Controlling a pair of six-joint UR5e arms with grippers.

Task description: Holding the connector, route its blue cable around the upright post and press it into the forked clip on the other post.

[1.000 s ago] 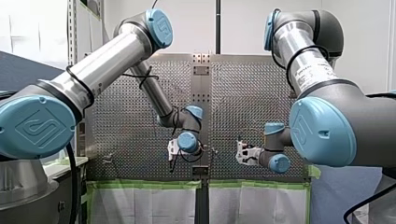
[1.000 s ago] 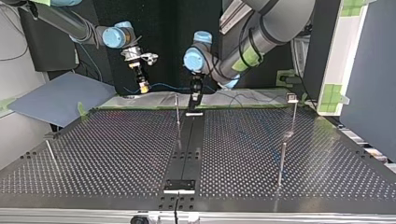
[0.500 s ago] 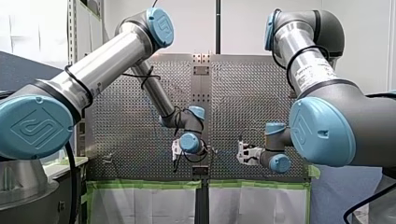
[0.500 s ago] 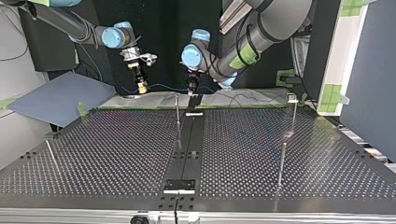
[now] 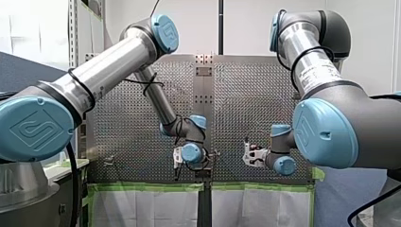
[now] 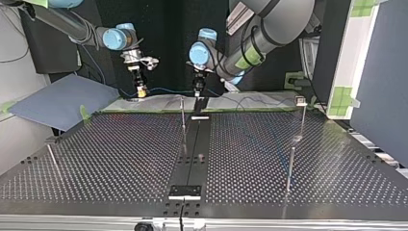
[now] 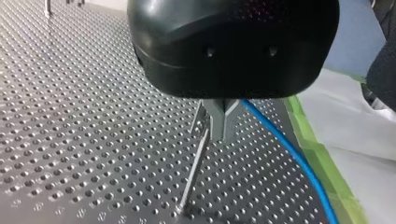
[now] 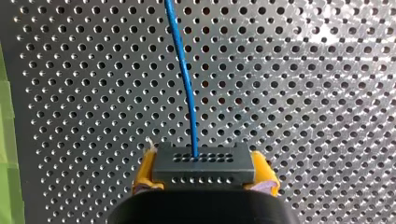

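Dark grey rectangular connector (image 8: 204,163) sits clamped in the yellow-padded jaws of your right gripper (image 8: 204,176), its thin blue cable (image 8: 184,79) running ahead over the perforated metal bench (image 8: 303,93). Your left gripper (image 7: 215,126) hangs, jaws closed, beside a thin metal post (image 7: 194,172).

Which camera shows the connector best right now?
Right wrist view: the dark grey rectangular connector sits clamped between yellow-padded fingers, blue cable leaving it. Top view shows only a speck; front and left wrist views hide it.
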